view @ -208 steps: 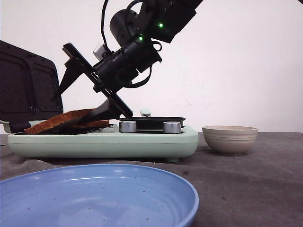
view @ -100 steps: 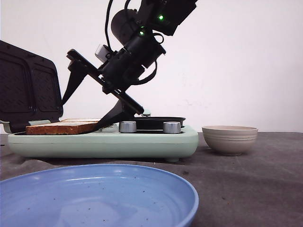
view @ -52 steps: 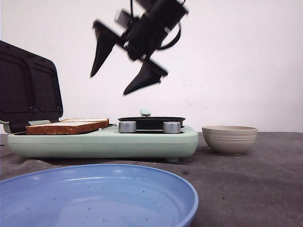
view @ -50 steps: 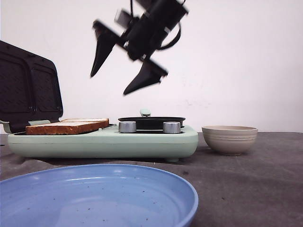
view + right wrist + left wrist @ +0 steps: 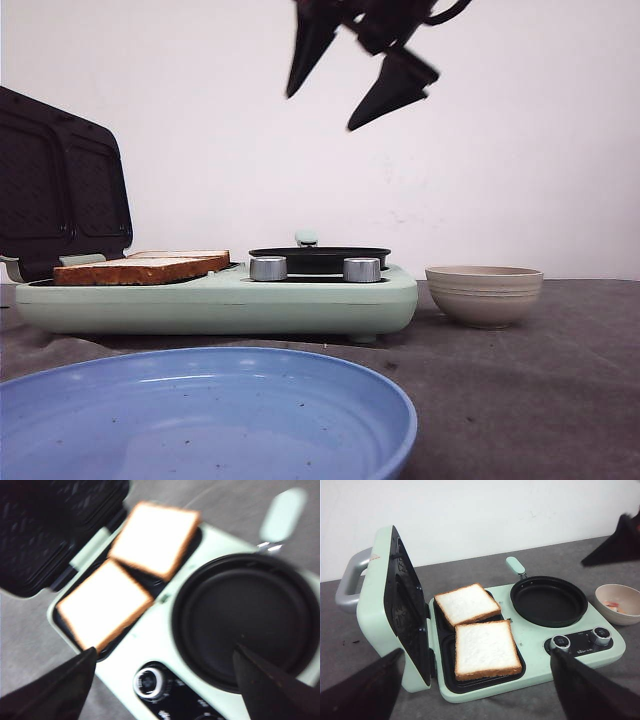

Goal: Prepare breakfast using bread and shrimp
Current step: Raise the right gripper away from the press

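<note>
both slices of bread [image 5: 482, 632] lie flat in the open sandwich maker [image 5: 520, 675], left of its pan [image 5: 548, 600], so bread step looks done; right pincer [image 5: 355, 60] spread and empty above, left pincer [image 5: 480, 690] spread too; next, likely shrimp from the bowl [image 5: 619, 602].

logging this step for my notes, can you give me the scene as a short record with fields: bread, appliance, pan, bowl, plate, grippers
bread: two slices lying flat, side by side in the open sandwich press
appliance: mint-green breakfast maker, lid up, two knobs at the front
pan: round black pan, nothing in it
bowl: beige bowl beside the appliance, pinkish pieces inside, too small to identify
plate: blue plate nearest the front camera, bare
right gripper: open, high above the pan, holding nothing
left gripper: open, above the appliance, holding nothing
</note>
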{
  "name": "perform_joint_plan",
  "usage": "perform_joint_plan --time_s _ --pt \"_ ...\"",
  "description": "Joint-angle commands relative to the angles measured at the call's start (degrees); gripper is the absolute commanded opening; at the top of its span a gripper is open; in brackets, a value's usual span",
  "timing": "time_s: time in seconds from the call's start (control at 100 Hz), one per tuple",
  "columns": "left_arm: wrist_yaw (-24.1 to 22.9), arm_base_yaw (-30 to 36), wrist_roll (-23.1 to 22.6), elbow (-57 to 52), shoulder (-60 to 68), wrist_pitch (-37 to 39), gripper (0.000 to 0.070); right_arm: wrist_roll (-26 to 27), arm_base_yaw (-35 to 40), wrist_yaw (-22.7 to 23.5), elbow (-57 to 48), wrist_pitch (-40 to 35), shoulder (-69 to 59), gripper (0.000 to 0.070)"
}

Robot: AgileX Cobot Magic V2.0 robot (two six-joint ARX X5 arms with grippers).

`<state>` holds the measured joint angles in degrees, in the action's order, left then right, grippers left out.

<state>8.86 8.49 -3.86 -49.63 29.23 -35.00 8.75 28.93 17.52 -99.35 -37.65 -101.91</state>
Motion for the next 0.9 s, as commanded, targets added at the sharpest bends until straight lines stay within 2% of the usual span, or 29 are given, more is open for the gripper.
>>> perform_joint_plan --time_s 0.0,0.15,0.23,0.43,0.56,0.76,0.89 --pt "-0.31 0.09 -0.09 -0.55 0.31 0.26 0.0505 -1.84 -0.31 -0.24 -0.63 -0.22 0.72 0.0538" --pt "-0.33 0.09 -0.09 -0.55 0.31 0.28 0.0505 -2.84 -1.99 -1.42 2.23 0.92 4.31 0.0538" --pt "-0.33 0.09 -0.09 -0.55 0.31 0.28 0.0505 -3.26 -2.82 -1.49 6.86 4.55 7.76 0.0537" --pt "-0.52 0.09 -0.09 -0.55 0.33 0.31 0.0505 -3.58 -4.46 -2.75 26.03 16.81 20.72 0.0521" --pt "-0.52 0.09 -0.11 -0.55 0.33 0.31 0.0505 -3.39 -5.49 -3.48 38.60 22.32 30.36 0.0520" --pt "-0.50 0.09 -0.09 -0.55 0.96 0.35 0.0505 -2.51 -5.55 -4.44 54.29 25.68 45.24 0.0520" --pt "-0.48 0.09 0.09 -0.55 1.49 0.55 0.0505 0.07 -5.55 -7.43 61.66 25.57 53.46 0.0520"
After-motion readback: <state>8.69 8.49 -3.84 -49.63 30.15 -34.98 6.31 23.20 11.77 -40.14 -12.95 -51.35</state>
